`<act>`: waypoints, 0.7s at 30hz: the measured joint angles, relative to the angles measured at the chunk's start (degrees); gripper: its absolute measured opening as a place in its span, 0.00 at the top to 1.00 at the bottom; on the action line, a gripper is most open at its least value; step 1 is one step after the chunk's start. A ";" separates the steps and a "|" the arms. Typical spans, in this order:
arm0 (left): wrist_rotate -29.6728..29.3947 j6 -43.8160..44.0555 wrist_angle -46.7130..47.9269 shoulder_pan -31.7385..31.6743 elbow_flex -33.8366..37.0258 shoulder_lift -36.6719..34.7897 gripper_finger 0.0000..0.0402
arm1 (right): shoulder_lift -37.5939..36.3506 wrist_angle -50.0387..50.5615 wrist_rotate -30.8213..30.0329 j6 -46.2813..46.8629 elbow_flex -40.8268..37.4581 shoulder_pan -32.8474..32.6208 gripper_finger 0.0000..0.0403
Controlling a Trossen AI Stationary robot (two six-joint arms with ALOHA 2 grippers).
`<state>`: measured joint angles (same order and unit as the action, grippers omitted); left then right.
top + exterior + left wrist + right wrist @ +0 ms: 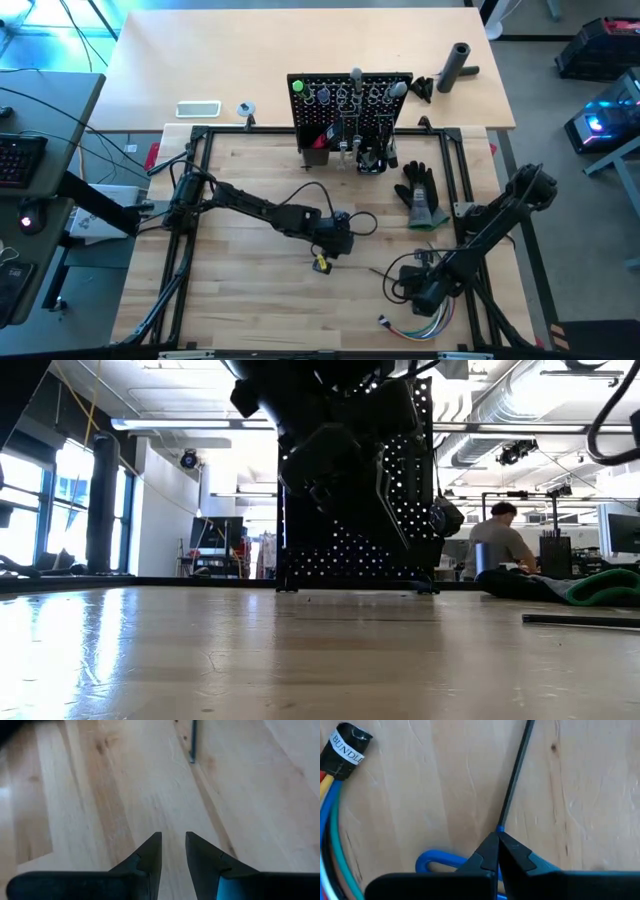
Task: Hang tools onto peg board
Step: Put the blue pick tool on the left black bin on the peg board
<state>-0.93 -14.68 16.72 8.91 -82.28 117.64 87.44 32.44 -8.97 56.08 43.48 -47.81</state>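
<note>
I am bringing the right gripper down low over the near right part of the table, its fingers pressed together on the end of a thin dark hex key that is lying flat on the wood and running straight away from the fingertips; I judge the grip is taken by the handle so that the long shaft stays free for threading into a hook. The key's blue loop handle is lying just beside the fingertips, and the labelled bundle of coloured wires is trailing off to one side, apart from the key. I am holding the left gripper over bare wood mid-table, its fingers slightly parted and pinching nothing, with only a dark rod tip well ahead of it. The high view is showing what the wrist views cannot: the peg board standing upright at the far edge, well ahead of both grippers, already carrying several tools, a small black-yellow part of the left gripper, a black glove between the right arm and the board, and a black cylinder beyond. The low view is adding only the board's perforated face behind a dark arm; I cannot tell there what is being held.
</note>
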 joint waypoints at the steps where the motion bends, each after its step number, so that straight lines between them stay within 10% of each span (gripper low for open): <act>1: 0.57 0.01 0.26 0.00 0.00 0.00 0.81 | 0.00 -0.03 0.02 0.47 -0.01 -0.26 0.99; 21: -8.80 1.82 4.57 -1.40 0.00 0.00 0.81 | -0.15 -7.93 -0.94 0.22 -4.19 1.36 0.99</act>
<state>-9.73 -12.86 21.29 7.51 -82.28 117.64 87.29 24.52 -9.91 56.29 39.29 -46.46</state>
